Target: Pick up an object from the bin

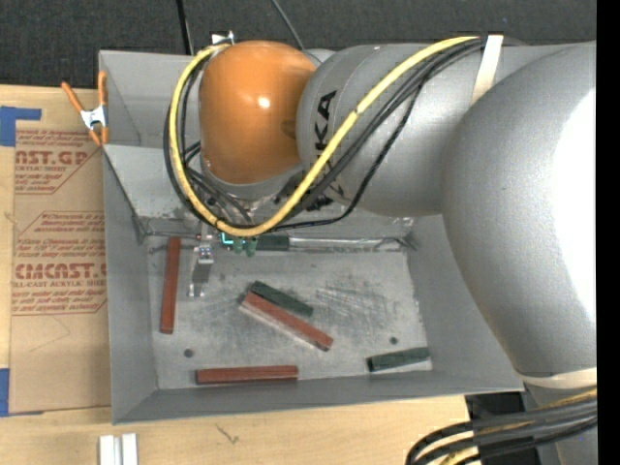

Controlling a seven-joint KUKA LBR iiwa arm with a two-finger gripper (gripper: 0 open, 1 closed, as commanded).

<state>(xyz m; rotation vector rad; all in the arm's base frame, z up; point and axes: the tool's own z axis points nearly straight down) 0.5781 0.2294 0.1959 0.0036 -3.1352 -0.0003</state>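
My gripper (201, 277) hangs under the orange cover at the back left of the bin, low over the floor. Just to its left lies a long red-brown bar (170, 286), stretched front to back and roughly a finger's width from the gripper. To the right of the gripper a dark green bar (282, 298) lies slanted, with a red-brown bar (288, 322) alongside it on the front side. Nothing shows in the gripper.
Another red-brown bar (247, 375) lies along the bin's front wall. A short dark green block (398, 360) lies at the front right. The big grey arm covers the bin's right and back parts.
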